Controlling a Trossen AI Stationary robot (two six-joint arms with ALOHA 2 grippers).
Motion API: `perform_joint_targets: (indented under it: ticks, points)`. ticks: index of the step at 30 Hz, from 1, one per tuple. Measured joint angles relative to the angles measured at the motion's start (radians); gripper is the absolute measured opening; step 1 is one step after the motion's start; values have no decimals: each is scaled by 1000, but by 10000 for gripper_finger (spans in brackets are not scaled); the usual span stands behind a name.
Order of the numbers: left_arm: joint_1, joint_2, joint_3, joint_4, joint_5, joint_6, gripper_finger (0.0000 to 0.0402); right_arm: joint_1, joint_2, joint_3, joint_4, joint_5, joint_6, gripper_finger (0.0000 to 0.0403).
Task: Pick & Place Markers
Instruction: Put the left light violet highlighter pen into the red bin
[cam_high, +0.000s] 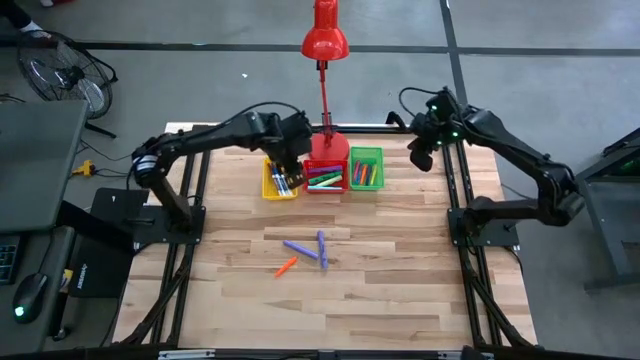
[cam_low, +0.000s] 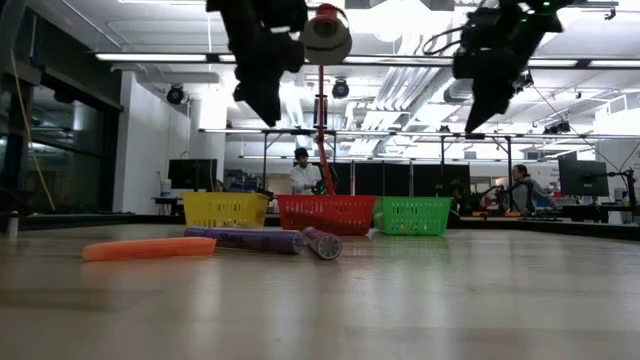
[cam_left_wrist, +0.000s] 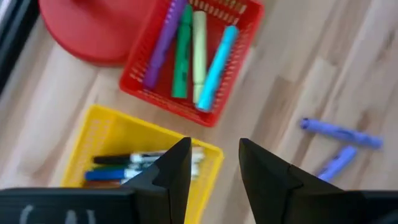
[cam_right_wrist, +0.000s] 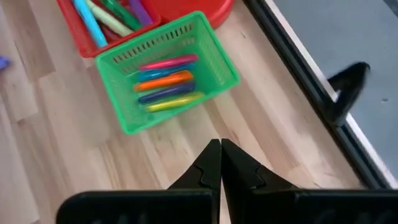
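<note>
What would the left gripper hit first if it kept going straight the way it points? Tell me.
Most likely the yellow bin: the left gripper, open and empty, points down at its near wall, with the markers inside just past it. Depth is unclear, so it might instead land on the table beside the bin.

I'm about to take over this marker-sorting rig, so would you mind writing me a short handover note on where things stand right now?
Left gripper: open and empty, above the yellow bin.
Right gripper: shut and empty, raised off the table's far right edge, past the green bin.
Done: markers already lie in the yellow bin, the red bin and the green bin, all three side by side in front of the red lamp's base.
Left: three markers loose mid-table, an orange marker and two purple markers, none of them held.
</note>
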Motion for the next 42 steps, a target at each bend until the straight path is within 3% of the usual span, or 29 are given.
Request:
perform_joint_targets:
  ticks: [5, 11, 17, 22, 26, 29, 34, 39, 42]
  points:
    - [-69, -57, -76, 62, -95, -247, 131, -21, -100, -63, 30, -12, 41, 0]
    - [-192, -61, -77, 75, -190, -608, 131, -16, -158, -75, 38, -3, 76, 0]
    - [-329, -60, -77, 31, -208, -768, 131, -16, -164, -75, 42, -5, 75, 0]
    - [-447, -47, -95, -79, -317, -900, 131, -16, -164, -75, 43, -26, 67, 0]
    - [-516, -72, -183, -73, -373, -957, 131, -16, -163, -75, 41, -56, 59, 0]
    - [-514, -75, -261, 34, -277, -846, 131, -16, -163, -75, 41, -90, 60, 0]
    - [-494, -67, -324, 172, -95, -504, 131, -16, -163, -75, 41, -101, 60, 0]
    - [-494, 6, -341, 173, -96, -85, 131, -16, -163, -75, 41, -102, 68, 0]
    - [-494, 28, -341, 196, -87, 73, 131, -16, -163, -75, 33, -102, 80, 0]
